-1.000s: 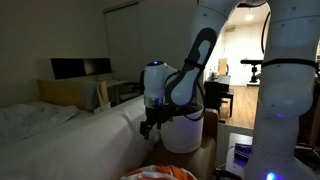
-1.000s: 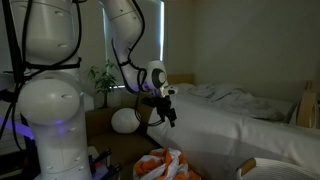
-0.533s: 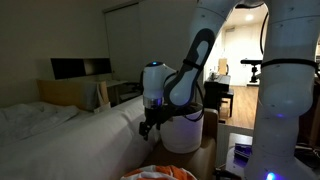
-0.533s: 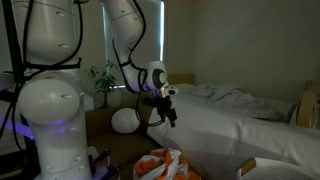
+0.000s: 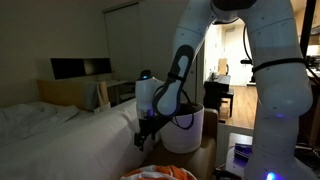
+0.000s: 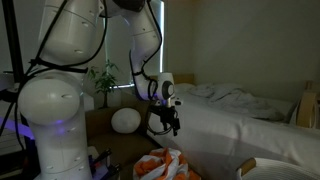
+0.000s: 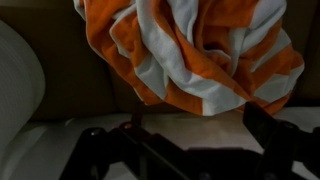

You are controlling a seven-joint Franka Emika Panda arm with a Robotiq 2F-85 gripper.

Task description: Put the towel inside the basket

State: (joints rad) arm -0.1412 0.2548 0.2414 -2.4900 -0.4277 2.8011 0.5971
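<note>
Approach step: gripper [image 5: 145, 137] hangs above crumpled orange-and-white striped cloth towel [image 7: 200, 60], jaws wide apart, holding nothing. Next move, as judged: lower, pinch a fold, lift towards round white tub basket [image 5: 196, 138].

A bedroom at home: white-sheeted bed [image 5: 50, 125] at eight o'clock, dark screen [image 5: 80, 68] at ten, potted plant [image 6: 104, 78].

Both exterior views sit low and near the robot's base, facing the long edge of the bed [image 5: 60, 130] from opposite ends. In an exterior view the arm [image 5: 178, 75] stands right of the bed; in an exterior view it stands left [image 6: 150, 60]. Both share the gripper [image 5: 143, 138], that bed edge and the towel [image 6: 163, 165]; the wrist view looks closely onto the towel.
</note>
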